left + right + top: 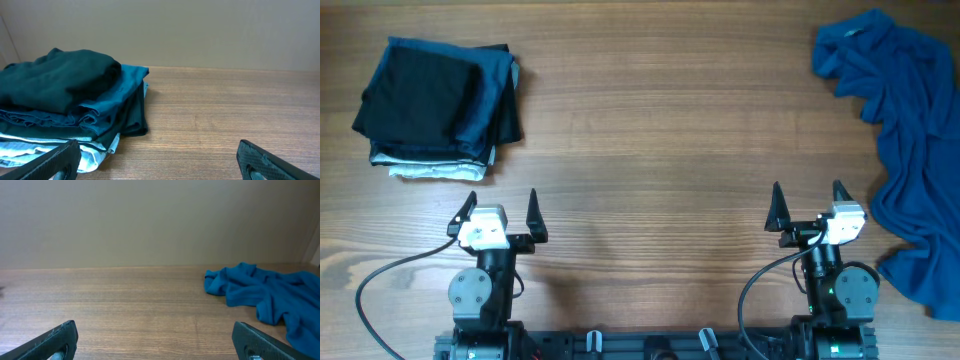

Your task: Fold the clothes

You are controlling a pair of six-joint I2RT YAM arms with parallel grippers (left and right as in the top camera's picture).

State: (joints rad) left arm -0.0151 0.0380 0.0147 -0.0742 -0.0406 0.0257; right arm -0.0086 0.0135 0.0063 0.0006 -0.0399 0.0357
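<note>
A stack of folded clothes (438, 108) lies at the far left of the table, black on top, then blue, dark and white layers; it also shows in the left wrist view (65, 100). A crumpled bright blue garment (910, 150) lies unfolded along the right edge and shows in the right wrist view (270, 295). My left gripper (500, 208) is open and empty near the front edge, in front of the stack. My right gripper (807, 203) is open and empty, just left of the blue garment.
The wooden table (650, 140) runs between the stack and the blue garment. A plain wall (150, 220) stands behind the table's far edge. Cables (380, 290) trail from both grippers at the front.
</note>
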